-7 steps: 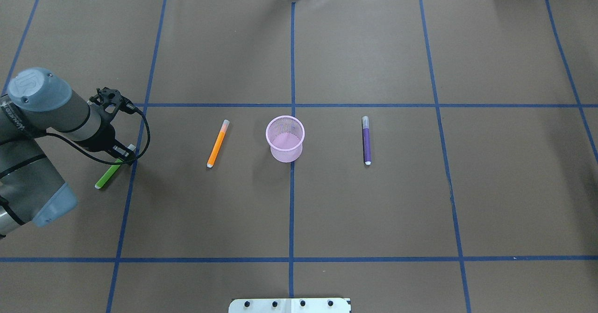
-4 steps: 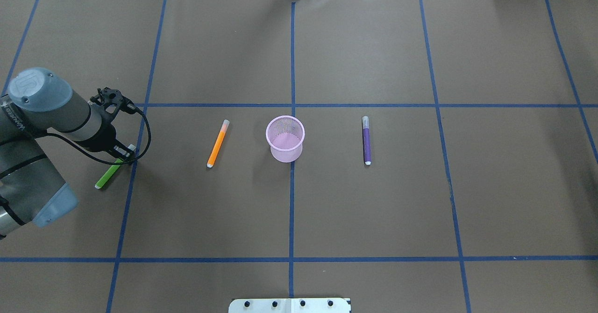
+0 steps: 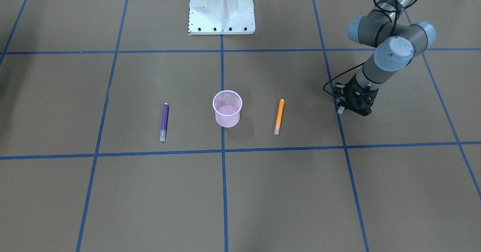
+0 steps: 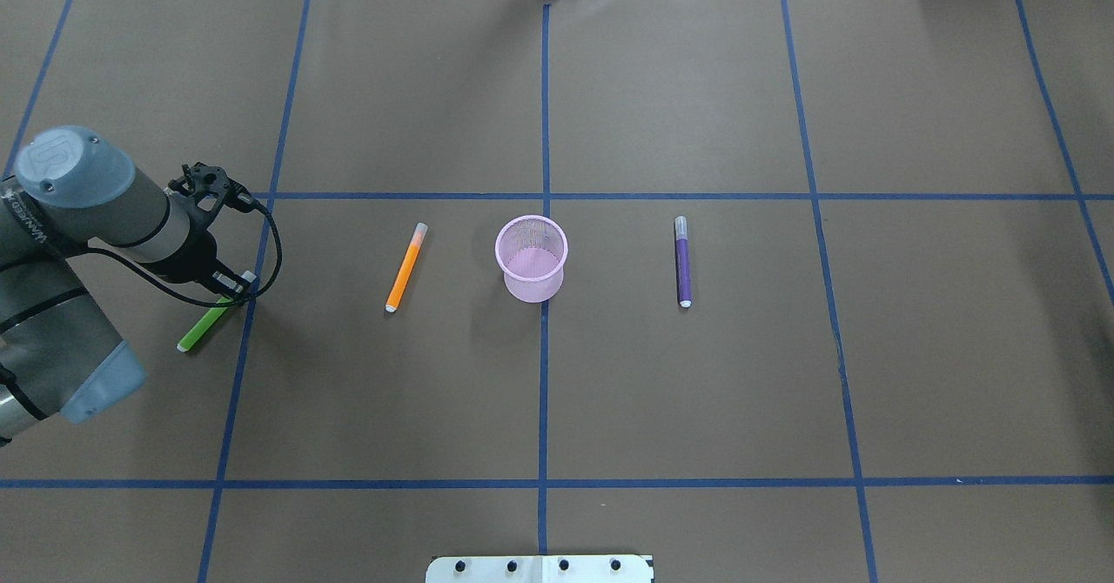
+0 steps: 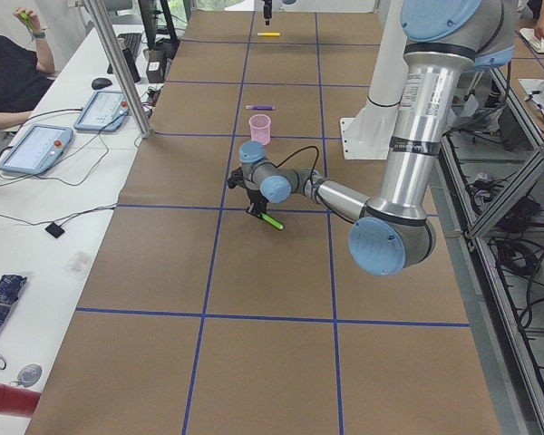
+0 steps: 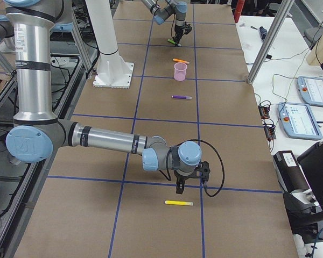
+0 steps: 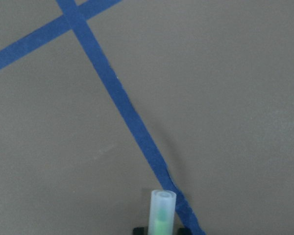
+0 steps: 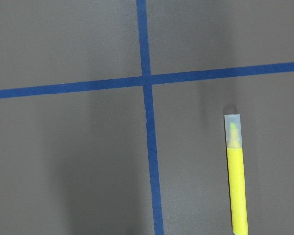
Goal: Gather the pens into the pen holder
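The pink mesh pen holder (image 4: 531, 287) (image 3: 227, 121) stands upright at the table's middle. An orange pen (image 4: 405, 268) (image 3: 278, 116) lies to its left in the overhead view and a purple pen (image 4: 683, 263) (image 3: 164, 121) to its right. At the far left my left gripper (image 4: 230, 285) (image 3: 343, 110) is closing on the cap end of the green pen (image 4: 200, 326) (image 7: 162, 213), which lies flat on the table. The yellow pen (image 8: 236, 176) (image 6: 178, 203) lies just beside my right gripper (image 6: 178, 188); whether that gripper is open or shut I cannot tell.
The white robot base plate (image 3: 221, 7) sits at the table's robot-side edge. Blue tape lines (image 4: 543, 348) divide the brown cover into squares. A side table with tablets (image 5: 36, 145) and a seated person runs along the far side, with metal posts (image 5: 118, 63) at its edge.
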Controlling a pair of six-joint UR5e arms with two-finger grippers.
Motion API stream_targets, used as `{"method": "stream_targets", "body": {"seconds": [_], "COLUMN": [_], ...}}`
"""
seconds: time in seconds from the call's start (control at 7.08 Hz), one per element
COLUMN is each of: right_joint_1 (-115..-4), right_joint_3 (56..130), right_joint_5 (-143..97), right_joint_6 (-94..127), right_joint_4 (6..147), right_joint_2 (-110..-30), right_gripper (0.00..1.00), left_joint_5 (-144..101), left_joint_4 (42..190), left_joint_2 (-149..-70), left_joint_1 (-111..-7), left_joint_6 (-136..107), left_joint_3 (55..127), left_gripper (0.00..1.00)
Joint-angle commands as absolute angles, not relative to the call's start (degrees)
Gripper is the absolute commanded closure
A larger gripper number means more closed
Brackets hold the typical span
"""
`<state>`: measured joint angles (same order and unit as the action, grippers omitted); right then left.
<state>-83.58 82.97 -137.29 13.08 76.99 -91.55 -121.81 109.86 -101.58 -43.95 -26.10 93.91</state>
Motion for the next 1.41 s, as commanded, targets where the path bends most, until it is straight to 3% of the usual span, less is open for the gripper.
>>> {"method": "stream_targets", "body": {"seconds": [0.0,0.14,0.28,0.85,1.27], "right_joint_1": [-83.58,-83.58,-83.58,-83.67,-83.50], "right_joint_3": [83.06,83.14,83.23,84.20,83.50], "right_joint_5": [-137.29,-137.29,-137.29,-137.29,-131.94], "right_joint_6": [13.01,13.01,13.01,13.01,11.96], "right_joint_4": [76.99,76.99,76.99,76.56,75.24], "right_joint_2": [-91.49,-91.49,-91.49,-91.58,-92.46], "right_gripper": [0.00,0.00,0.00,0.00,0.00], "left_joint_5": [-121.82,-121.82,-121.90,-121.82,-121.99], "left_joint_4": [109.86,109.78,109.69,103.49,99.41], "left_joint_2": [-101.60,-101.60,-101.51,-101.60,-106.95], "left_joint_1": [-43.95,-43.95,-44.03,-46.57,-49.21], "left_joint_6": [-26.19,-26.45,-26.89,-32.47,-34.88], "left_joint_3": [93.95,94.30,94.57,100.78,101.60], "left_gripper": [0.81,0.94,1.00,1.00,1.00]}}
